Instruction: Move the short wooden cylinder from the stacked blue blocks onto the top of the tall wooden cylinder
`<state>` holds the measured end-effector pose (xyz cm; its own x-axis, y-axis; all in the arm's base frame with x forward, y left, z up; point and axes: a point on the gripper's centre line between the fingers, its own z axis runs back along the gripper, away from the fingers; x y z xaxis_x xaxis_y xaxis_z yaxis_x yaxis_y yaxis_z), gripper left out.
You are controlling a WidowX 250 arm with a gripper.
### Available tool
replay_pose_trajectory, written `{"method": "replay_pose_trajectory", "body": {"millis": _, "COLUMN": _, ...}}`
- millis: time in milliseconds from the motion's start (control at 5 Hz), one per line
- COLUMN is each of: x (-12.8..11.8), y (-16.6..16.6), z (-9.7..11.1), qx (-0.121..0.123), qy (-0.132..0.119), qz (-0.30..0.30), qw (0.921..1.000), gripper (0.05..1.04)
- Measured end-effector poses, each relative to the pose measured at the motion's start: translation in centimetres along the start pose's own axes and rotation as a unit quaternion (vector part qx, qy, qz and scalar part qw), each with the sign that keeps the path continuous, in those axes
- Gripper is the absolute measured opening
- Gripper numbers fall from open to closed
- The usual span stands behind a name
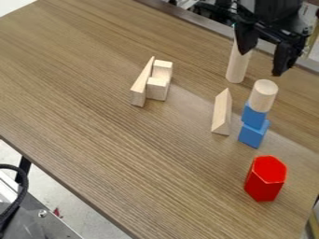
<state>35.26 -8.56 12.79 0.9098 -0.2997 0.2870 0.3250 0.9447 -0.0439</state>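
Gripper hangs at upper right, fingers spread wide; I record nothing in its grasp. Short wooden cylinder sits atop two stacked blue blocks, below the claw in view. Tall wooden cylinder stands near. Wooden wedge lies beside the stack; red hexagonal block stands lower right, pale blocks left.

Camera view: looks down at a slant from above table | faces across it toward far edge, running diagonally at upper right | stands at middle range, nearer red block than tall cylinder | takes in floor past near edge, lower left
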Motion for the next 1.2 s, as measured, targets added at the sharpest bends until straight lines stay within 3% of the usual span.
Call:
{"method": "replay_pose_trajectory", "body": {"millis": 200, "x": -0.9, "y": 0.0, "z": -0.6, "qx": -0.001, "qy": 0.012, "qz": 0.007, "qw": 0.9999, "gripper": 0.999}}
{"method": "replay_pose_trajectory", "body": {"millis": 800, "x": -1.7, "y": -2.1, "z": 0.0, "qx": -0.003, "qy": 0.008, "qz": -0.010, "qw": 0.9999, "gripper": 0.999}}
{"method": "replay_pose_trajectory", "body": {"millis": 1200, "x": -1.8, "y": -1.7, "z": -1.0, "qx": 0.013, "qy": 0.004, "qz": -0.008, "qw": 0.9999, "gripper": 0.999}}
